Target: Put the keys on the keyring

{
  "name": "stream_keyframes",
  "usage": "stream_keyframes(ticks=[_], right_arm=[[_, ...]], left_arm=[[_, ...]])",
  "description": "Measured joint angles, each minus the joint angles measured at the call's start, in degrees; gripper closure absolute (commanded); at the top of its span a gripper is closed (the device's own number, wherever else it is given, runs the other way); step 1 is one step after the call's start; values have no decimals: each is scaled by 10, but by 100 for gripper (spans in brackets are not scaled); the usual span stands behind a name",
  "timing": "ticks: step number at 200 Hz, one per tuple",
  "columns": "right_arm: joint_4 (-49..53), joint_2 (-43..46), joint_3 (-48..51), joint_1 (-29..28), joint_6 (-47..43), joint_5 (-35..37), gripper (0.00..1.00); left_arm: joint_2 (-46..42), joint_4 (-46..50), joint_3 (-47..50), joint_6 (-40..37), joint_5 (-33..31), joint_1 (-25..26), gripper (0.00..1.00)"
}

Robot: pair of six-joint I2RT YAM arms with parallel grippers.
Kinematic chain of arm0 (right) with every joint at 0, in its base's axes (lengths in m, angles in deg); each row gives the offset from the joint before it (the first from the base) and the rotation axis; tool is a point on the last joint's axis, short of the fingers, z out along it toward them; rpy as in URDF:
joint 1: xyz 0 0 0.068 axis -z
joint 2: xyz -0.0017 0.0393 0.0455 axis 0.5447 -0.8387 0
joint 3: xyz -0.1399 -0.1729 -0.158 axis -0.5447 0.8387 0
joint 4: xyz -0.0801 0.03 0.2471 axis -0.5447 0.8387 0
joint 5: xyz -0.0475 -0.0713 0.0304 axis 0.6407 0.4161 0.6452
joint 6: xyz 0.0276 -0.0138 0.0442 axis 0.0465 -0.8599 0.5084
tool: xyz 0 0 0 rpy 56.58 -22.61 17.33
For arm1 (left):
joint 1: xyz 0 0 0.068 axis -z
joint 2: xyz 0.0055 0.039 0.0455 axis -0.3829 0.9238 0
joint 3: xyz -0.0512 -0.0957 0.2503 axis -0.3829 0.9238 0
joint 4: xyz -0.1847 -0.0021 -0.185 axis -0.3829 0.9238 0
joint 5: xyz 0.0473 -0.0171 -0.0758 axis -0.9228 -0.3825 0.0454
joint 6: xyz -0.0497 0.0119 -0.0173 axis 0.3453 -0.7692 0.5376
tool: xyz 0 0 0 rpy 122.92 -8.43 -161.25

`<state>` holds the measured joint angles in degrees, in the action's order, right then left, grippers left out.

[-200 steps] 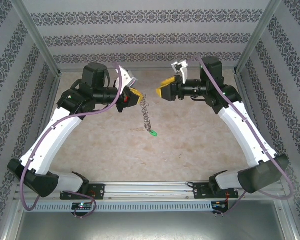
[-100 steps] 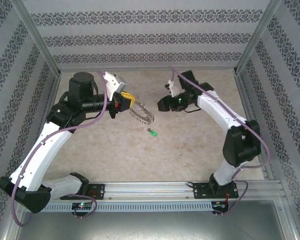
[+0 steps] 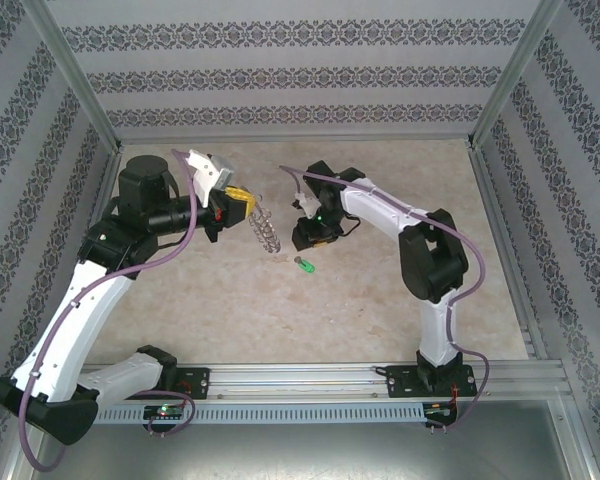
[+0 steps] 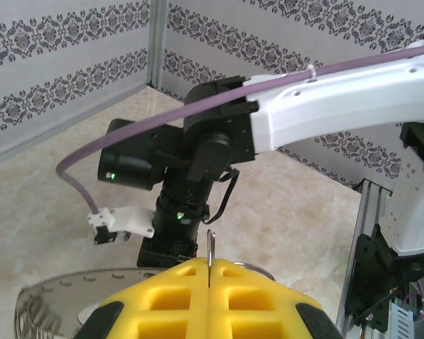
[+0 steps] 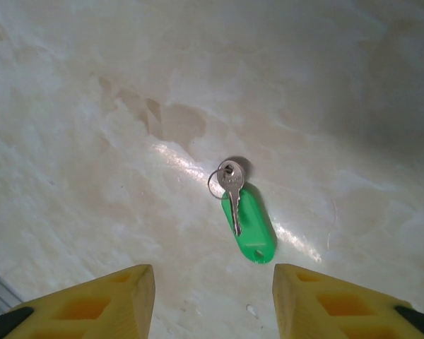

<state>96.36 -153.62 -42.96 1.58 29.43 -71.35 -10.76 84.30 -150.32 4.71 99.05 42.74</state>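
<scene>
Left gripper (image 3: 242, 200) clenched on the keyring (image 3: 265, 232), which hangs just past its fingertips. Right gripper (image 5: 210, 277) jaws apart, gripping nothing. The key (image 5: 233, 198) lies flat on the table (image 5: 92, 106) — centred between the jaws, just ahead of their tips.

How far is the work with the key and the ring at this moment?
Done: the left arm's fingers are shut on the keyring, which hangs from them. In hand: the right arm's fingers hover open above the green key, which lies on the table. Left: grasp the key and thread it onto the keyring.
</scene>
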Motion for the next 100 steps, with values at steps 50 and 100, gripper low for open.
stream_keyframes(ticks=[50,100], right_arm=[[23,-59,-31,-15,-19,28,57],[30,-93,-60,-29,-21,38,61]], left_arm=[[-3,0,6,6,4,-9,100],[-3,0,6,12,6,-13,100]])
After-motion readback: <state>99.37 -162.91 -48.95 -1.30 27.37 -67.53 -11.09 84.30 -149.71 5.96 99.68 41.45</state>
